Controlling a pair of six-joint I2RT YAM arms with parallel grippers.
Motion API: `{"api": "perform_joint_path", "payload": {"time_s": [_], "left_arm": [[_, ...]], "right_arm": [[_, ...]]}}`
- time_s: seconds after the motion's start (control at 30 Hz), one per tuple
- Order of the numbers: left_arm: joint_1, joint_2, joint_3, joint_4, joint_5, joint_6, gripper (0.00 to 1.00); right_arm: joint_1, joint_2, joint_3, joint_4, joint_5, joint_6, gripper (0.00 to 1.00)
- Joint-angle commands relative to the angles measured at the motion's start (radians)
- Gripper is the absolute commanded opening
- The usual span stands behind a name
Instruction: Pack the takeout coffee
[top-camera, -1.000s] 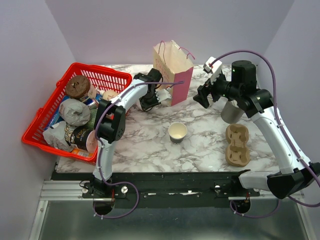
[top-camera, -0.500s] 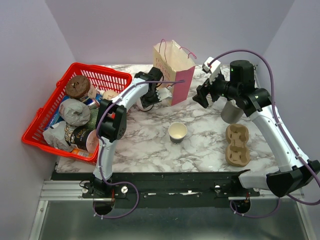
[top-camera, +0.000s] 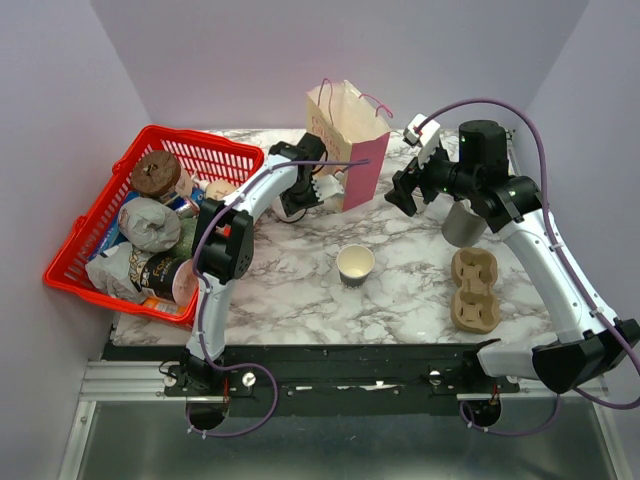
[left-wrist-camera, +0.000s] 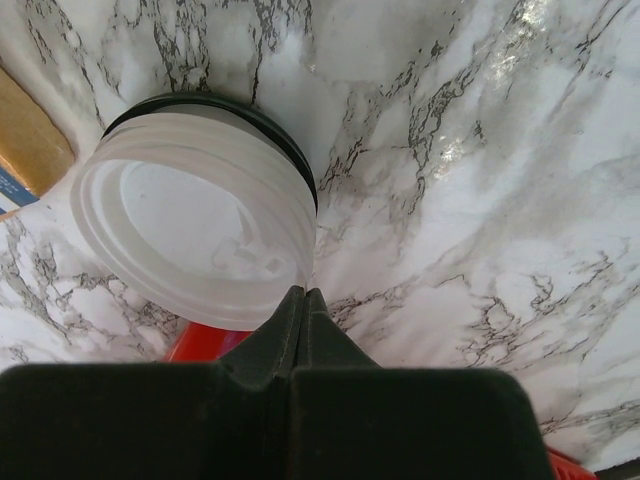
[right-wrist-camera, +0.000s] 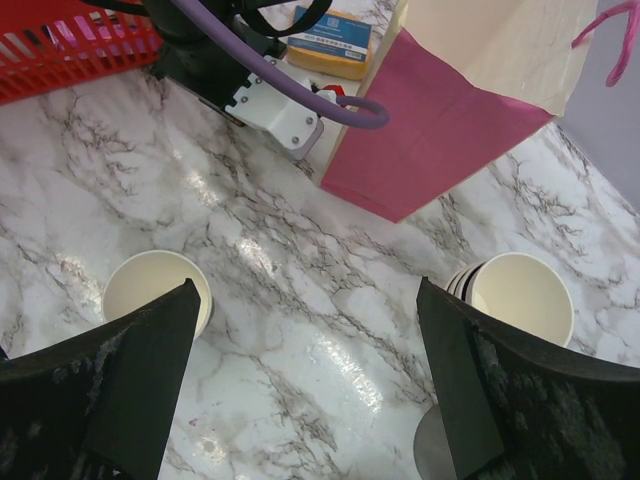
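At the back of the marble table (top-camera: 290, 300), just beside the paper bag (top-camera: 348, 140), the left gripper (left-wrist-camera: 303, 298) has its fingers pressed together with only a hairline between them. The tips sit on the near rim of a translucent white lid (left-wrist-camera: 190, 215), which is not yet held. The right gripper (right-wrist-camera: 308, 300) is spread wide and holds nothing, hovering above the table on the bag's other side. The coffee cup (top-camera: 356, 265) stands upright and uncovered near the table's centre, well apart from both grippers. A stack of plain cups (right-wrist-camera: 515, 295) stands to the right and a cardboard cup carrier (top-camera: 474, 290) lies nearer the right arm's base. Probable next step: grip the lid, carry it to the cup and seat it. Hazards: if the grip covers a narrow edge only, the lid may pivot or slip in transit. The cup is light and unsupported, so off-centre pressure may tip it. The left arm runs close to the bag and may knock it over.
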Motion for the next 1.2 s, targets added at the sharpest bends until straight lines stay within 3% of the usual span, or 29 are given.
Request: {"api": "perform_joint_path", "payload": {"time_s": [0.0, 0.33, 0.57, 0.63, 0.67, 0.77, 1.17], "left_arm": [[0.008, -0.014, 0.048, -0.03, 0.027, -0.022, 0.0], [0.008, -0.064, 0.106, -0.084, 0.075, -0.071, 0.0], [0.012, -0.12, 0.062, -0.07, 0.095, -0.106, 0.0], [0.012, -0.144, -0.001, 0.002, 0.102, -0.111, 0.17], [0.012, -0.155, -0.029, 0.033, 0.104, -0.112, 0.33], [0.012, -0.175, -0.099, 0.122, 0.104, -0.102, 0.43], [0.012, -0.075, -0.058, 0.136, 0.118, -0.108, 0.43]], "right_arm": [[-0.004, 0.0, -0.008, 0.003, -0.03, -0.006, 0.98], [-0.004, -0.011, -0.02, 0.005, -0.035, -0.008, 0.98], [-0.004, -0.012, -0.019, 0.006, -0.044, -0.016, 0.98], [-0.004, -0.011, -0.017, 0.005, -0.053, -0.016, 0.98], [-0.004, -0.009, -0.016, 0.005, -0.056, -0.014, 0.98], [-0.004, -0.007, -0.01, 0.003, -0.055, -0.013, 0.98], [-0.004, -0.047, -0.043, 0.002, -0.041, 0.004, 0.98]]}}
